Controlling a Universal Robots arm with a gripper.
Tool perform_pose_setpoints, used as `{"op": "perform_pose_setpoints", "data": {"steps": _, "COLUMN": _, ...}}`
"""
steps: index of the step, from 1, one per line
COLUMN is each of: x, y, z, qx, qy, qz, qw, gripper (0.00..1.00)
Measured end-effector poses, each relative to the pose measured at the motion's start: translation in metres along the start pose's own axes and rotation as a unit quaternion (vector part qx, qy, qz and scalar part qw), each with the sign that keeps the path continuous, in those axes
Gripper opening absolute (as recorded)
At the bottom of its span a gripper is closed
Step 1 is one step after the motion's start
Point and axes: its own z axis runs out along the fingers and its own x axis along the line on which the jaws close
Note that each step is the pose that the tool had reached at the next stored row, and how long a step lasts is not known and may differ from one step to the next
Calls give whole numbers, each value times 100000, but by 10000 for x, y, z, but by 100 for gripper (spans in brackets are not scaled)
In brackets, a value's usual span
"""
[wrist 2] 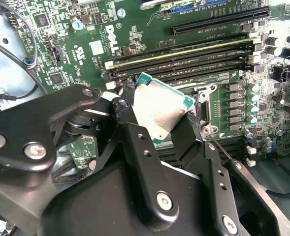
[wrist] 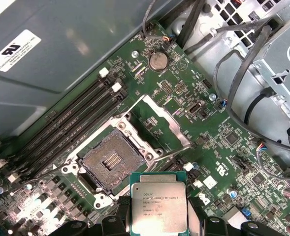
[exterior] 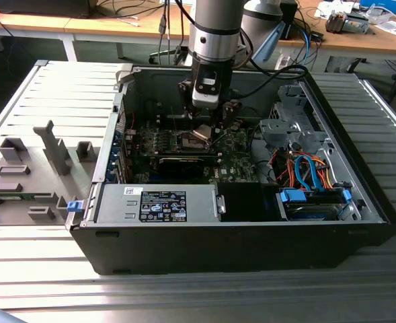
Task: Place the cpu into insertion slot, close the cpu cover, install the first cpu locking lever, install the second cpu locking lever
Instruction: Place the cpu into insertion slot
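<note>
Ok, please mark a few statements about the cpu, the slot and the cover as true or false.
1. The claw grips the cpu. True.
2. The cpu sits in the slot. False: the slot is empty, and the cpu is held apart from it.
3. The cover is shut over the slot. False: it stands open beside the slot.
4. Long memory slots run along one side of the slot. True.
</note>
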Motion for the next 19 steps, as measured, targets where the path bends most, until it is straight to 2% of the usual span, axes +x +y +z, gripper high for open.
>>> {"op": "perform_pose_setpoints", "data": {"steps": 19, "x": 0, "y": 0, "z": 2, "qx": 608, "qy": -343, "qz": 1711, "qw": 99983, "gripper": 54}}
